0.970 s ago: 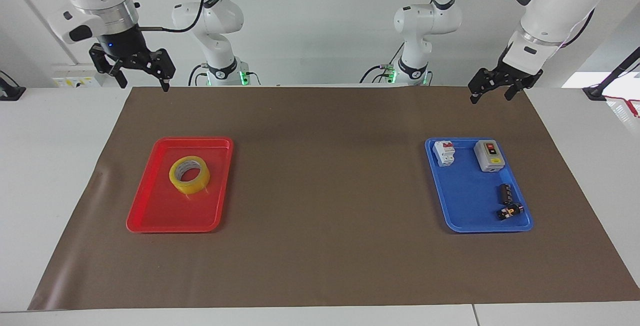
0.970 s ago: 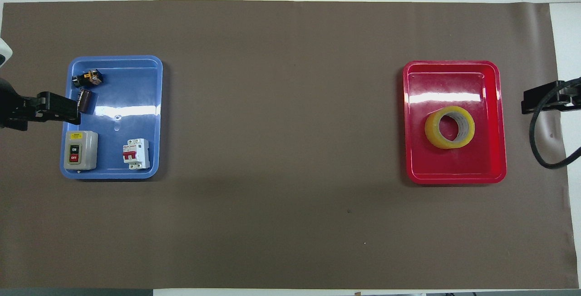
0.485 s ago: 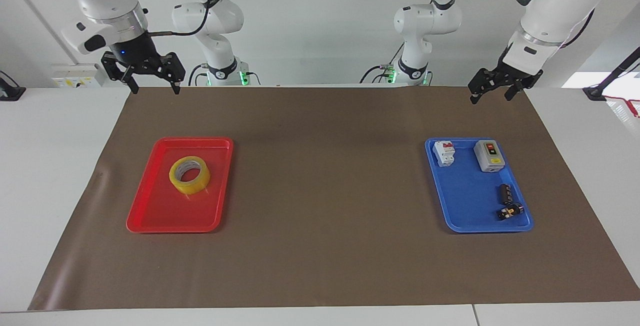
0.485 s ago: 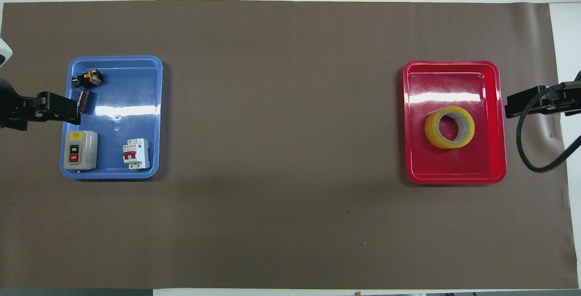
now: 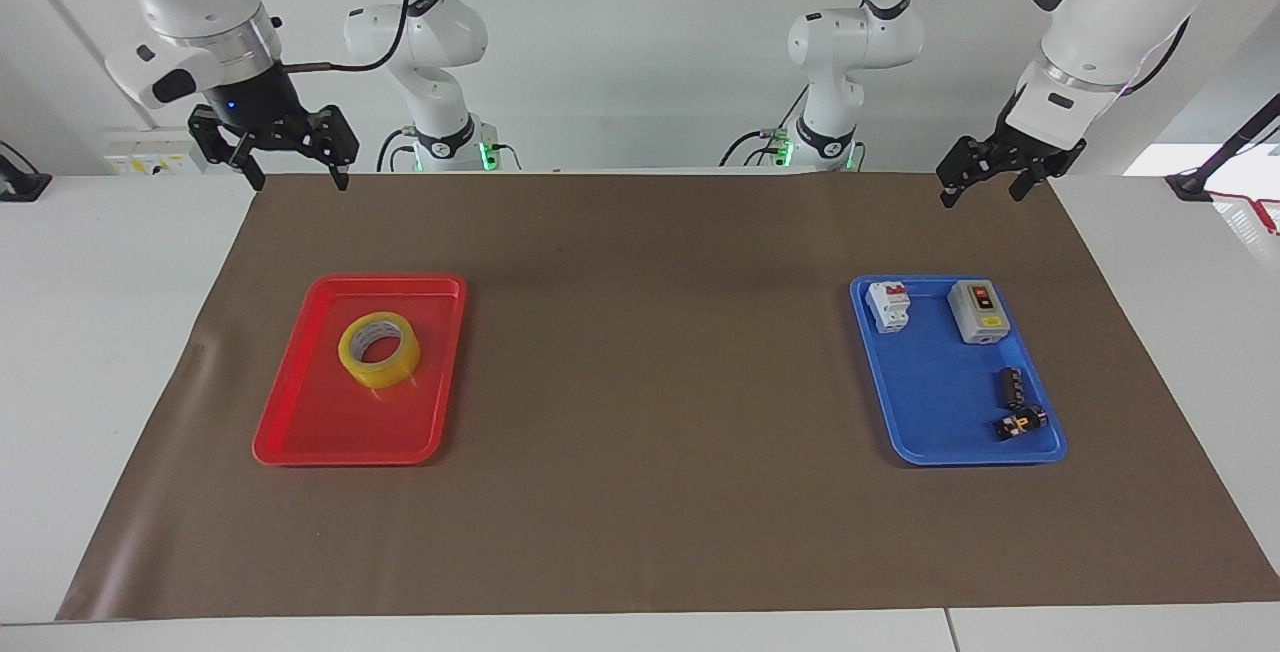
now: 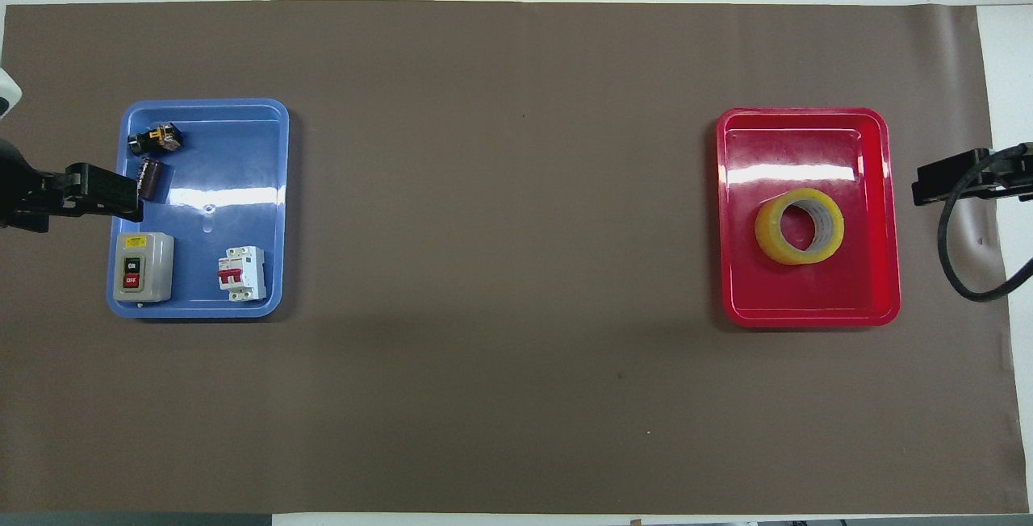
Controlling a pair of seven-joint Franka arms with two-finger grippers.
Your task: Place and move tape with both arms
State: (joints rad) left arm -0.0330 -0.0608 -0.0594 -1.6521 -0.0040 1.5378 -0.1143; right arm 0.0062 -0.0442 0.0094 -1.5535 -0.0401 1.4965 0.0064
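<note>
The tape point(image 5: 379, 349), a translucent yellow roll with a white core, lies flat in the red tray point(image 5: 300, 432) toward the right arm's end of the table. It also shows in the overhead view point(image 6: 799, 227). My right gripper point(image 5: 297, 180) hangs open and empty, high above the mat's end beside the red tray, well apart from the tape. My left gripper point(image 5: 980, 194) hangs open and empty, raised over the mat's end by the blue tray point(image 5: 930, 402). The left arm waits.
The blue tray point(image 6: 242, 155) holds a grey on/off switch box point(image 6: 142, 267), a white circuit breaker point(image 6: 242, 273), a small dark cylinder point(image 6: 151, 179) and a small black part point(image 6: 156, 138). A brown mat point(image 6: 500, 268) covers the table between the trays.
My right gripper swung a little toward the red tray and turned, then drew slightly back, staying open. The left arm, the tape and the trays have not moved.
</note>
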